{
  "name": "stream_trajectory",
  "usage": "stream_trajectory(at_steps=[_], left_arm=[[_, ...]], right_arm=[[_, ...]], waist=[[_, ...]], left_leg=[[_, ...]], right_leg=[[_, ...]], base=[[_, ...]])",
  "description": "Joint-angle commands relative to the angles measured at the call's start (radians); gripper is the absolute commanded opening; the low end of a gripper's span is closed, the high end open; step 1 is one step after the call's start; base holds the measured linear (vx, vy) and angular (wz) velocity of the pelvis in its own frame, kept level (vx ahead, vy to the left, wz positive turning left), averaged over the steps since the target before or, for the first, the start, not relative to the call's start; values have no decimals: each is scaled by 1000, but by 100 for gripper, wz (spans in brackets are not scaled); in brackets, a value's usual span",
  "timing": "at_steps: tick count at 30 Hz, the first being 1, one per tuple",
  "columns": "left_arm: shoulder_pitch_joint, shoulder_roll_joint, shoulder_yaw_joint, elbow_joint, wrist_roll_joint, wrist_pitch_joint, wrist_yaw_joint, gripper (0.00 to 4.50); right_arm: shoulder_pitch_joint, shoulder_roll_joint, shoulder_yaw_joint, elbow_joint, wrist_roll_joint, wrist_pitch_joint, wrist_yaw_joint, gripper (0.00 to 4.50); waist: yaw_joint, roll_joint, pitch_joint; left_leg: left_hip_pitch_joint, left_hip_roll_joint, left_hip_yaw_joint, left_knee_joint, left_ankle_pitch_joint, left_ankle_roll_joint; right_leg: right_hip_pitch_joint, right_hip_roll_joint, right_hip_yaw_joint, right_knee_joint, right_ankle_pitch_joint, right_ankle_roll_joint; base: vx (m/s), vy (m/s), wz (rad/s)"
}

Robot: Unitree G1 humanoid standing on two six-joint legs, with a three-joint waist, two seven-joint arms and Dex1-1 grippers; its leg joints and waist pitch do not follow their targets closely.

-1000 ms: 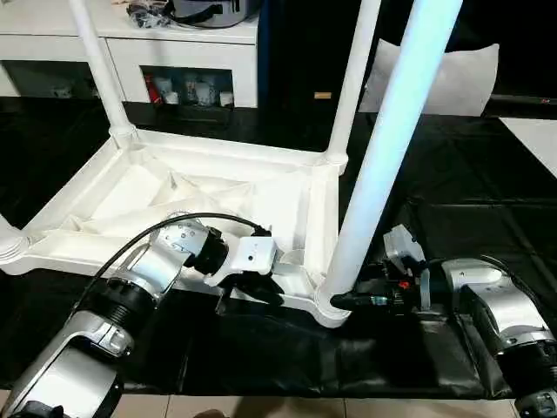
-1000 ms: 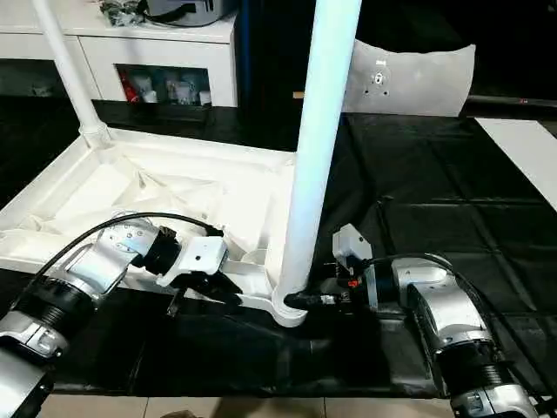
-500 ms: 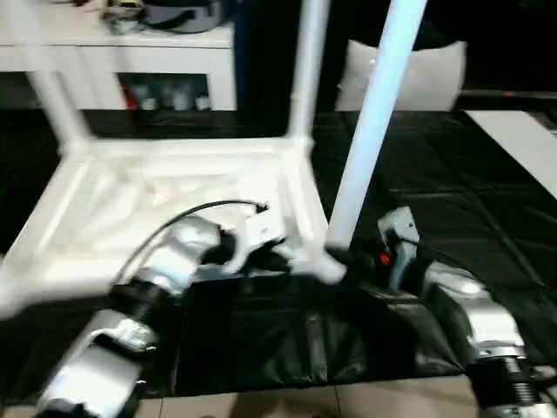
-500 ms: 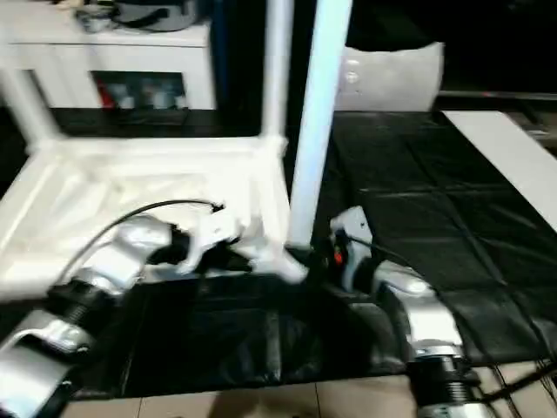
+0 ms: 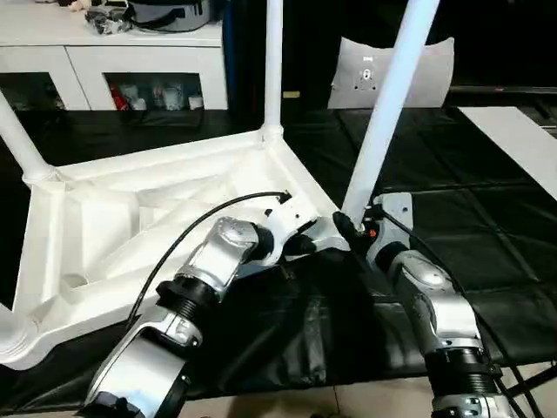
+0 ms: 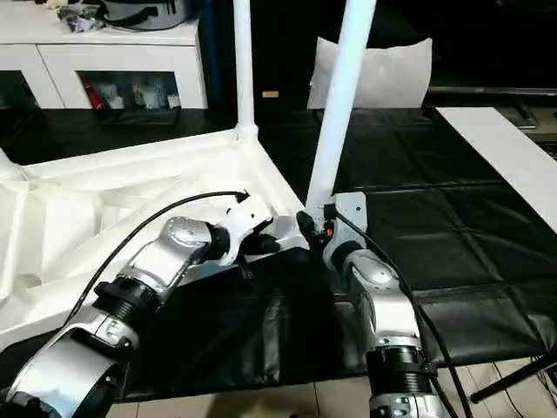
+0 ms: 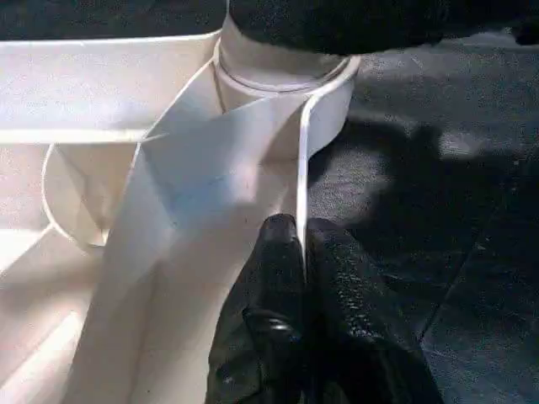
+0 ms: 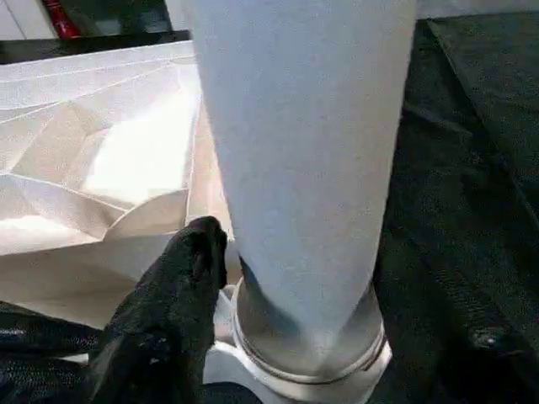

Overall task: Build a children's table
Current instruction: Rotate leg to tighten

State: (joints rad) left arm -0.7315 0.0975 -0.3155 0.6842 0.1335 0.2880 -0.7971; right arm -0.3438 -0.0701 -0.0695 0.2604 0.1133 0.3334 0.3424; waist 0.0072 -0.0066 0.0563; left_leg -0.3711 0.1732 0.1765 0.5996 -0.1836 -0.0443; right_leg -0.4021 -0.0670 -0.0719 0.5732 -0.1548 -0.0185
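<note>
The children's table lies upside down on a black mat. Its ribbed white top (image 5: 130, 218) faces up and its legs stand in the corner sockets. The near right leg (image 5: 389, 109) rises between my arms. My left gripper (image 7: 296, 229) is shut on the thin rim of the top, just beside that leg's socket (image 7: 282, 80). My right gripper (image 5: 348, 228) is at the foot of the same leg (image 8: 303, 168). It stands open around the leg, and one black finger (image 8: 181, 295) shows a little apart from the leg. Two more legs (image 5: 272, 61) (image 5: 17, 139) stand at the far corners.
A white cabinet with glass doors (image 5: 130, 61) runs along the back left. A white panel (image 5: 392, 65) leans behind the mat (image 5: 487, 226), and a white board (image 5: 513, 131) lies at the right. Pale floor borders the mat's near edge.
The whole view has shifted. The table top has also turned relative to the cabinet, and its near right corner now lies farther from me. Both grippers stayed at that corner.
</note>
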Motion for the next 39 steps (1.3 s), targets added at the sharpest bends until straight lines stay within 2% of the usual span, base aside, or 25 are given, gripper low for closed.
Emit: stream_trajectory(at_steps=[1,3,5,7,8,10,11,14,17,19,22,23,24,25,27,28,32,33,34,39], left_arm=[[-28,-1,-4,-21,0,-41,0,0],[-16,23,-9,-26,-1,-58,-28,0],[-8,45,-14,-22,5,-71,-47,0],[-3,65,-22,-20,12,-98,-72,0],[-2,70,-23,-17,13,-105,-77,0],[-2,78,-26,-13,13,-121,-90,0],[-2,85,-29,-10,14,-128,-98,0],[0,105,-46,-8,13,-153,-138,0],[3,120,-59,-9,14,-173,-174,0],[8,140,-75,-13,10,-206,-226,0],[15,158,-90,-21,9,-231,-272,0],[15,158,-90,-21,9,-231,-272,0],[15,162,-94,-20,10,-238,-280,0],[14,166,-97,-17,13,-253,-283,0],[5,161,-87,1,24,-279,-235,0],[1,143,-55,0,-3,-244,-217,0],[21,118,-3,-70,-83,-138,-245,0],[41,114,15,-114,-105,-97,-232,43],[41,114,15,-114,-105,-97,-232,54],[136,163,39,-254,-130,-15,-229,78]], right_arm=[[15,-5,28,1,18,-14,45,315],[30,-62,9,-12,38,-46,107,346],[51,-126,-2,-35,68,-68,205,351],[74,-186,-19,-61,100,-70,300,382],[84,-209,-23,-71,111,-71,334,382],[103,-250,-28,-89,127,-74,394,403],[115,-275,-29,-97,134,-79,430,403],[148,-349,-29,-117,156,-89,532,438],[165,-391,-22,-128,175,-97,593,448],[172,-420,-11,-131,190,-112,642,448],[182,-437,14,-154,192,-108,686,448],[182,-437,14,-154,192,-108,686,448],[187,-442,23,-166,196,-101,703,448],[196,-445,37,-198,218,-70,729,448],[210,-438,56,-275,279,10,756,448],[213,-427,64,-330,335,70,759,448],[203,-406,58,-367,382,108,737,448],[191,-387,42,-388,420,131,714,450],[191,-387,42,-388,420,131,714,450],[163,-326,16,-481,508,196,635,450]], waist=[[5,-12,-66],[8,-11,-68],[13,-12,-70],[22,-14,-71],[22,-15,-71],[25,-18,-71],[24,-18,-70],[31,-20,-68],[32,-20,-67],[31,-21,-66],[33,-21,-65],[32,-25,-65],[36,-22,-65],[35,-24,-65],[39,-22,-65],[41,-25,-65],[51,-23,-64],[53,-21,-66],[55,-21,-66],[53,-18,-64]], left_leg=[[10,49,-22,-76,-253,58],[8,48,-19,-74,-236,64],[8,49,-17,-70,-209,77],[4,52,-15,-68,-176,106],[2,52,-16,-68,-165,109],[2,49,-13,-64,-161,121],[1,49,-13,-64,-160,120],[7,51,-12,-63,-177,111],[7,54,-15,-67,-186,108],[9,52,-14,-66,-204,103],[9,54,-16,-68,-204,99],[9,54,-15,-68,-204,101],[12,56,-15,-67,-205,101],[11,56,-15,-68,-204,102],[10,58,-17,-70,-197,109],[11,59,-17,-70,-197,110],[14,61,-17,-71,-196,89],[14,61,-17,-71,-197,77],[13,62,-18,-72,-192,77],[11,62,-18,-76,-188,70]], right_leg=[[41,-83,43,-85,-420,-136],[45,-83,45,-82,-383,-150],[50,-83,46,-75,-335,-166],[56,-82,47,-67,-271,-183],[58,-82,47,-64,-256,-187],[59,-83,45,-67,-272,-188],[58,-83,44,-67,-287,-185],[54,-79,43,-76,-355,-167],[53,-78,41,-74,-359,-167],[50,-80,40,-81,-400,-161],[49,-80,41,-81,-408,-158],[49,-80,41,-82,-410,-155],[47,-81,42,-80,-407,-156],[47,-81,42,-80,-406,-157],[50,-79,42,-75,-386,-159],[50,-79,42,-76,-382,-158],[46,-85,43,-76,-406,-161],[46,-86,44,-76,-404,-164],[46,-88,44,-74,-395,-167],[45,-84,46,-68,-363,-171]], base=[[0,0,0],[0,0,0],[0,0,0],[0,0,0],[0,0,0],[0,0,0],[0,0,0],[0,0,0],[0,0,0],[0,0,0],[0,0,0],[0,0,0],[0,0,0],[0,0,0],[0,0,0],[0,0,0],[0,0,0],[0,0,0],[0,0,0],[0,0,0]])
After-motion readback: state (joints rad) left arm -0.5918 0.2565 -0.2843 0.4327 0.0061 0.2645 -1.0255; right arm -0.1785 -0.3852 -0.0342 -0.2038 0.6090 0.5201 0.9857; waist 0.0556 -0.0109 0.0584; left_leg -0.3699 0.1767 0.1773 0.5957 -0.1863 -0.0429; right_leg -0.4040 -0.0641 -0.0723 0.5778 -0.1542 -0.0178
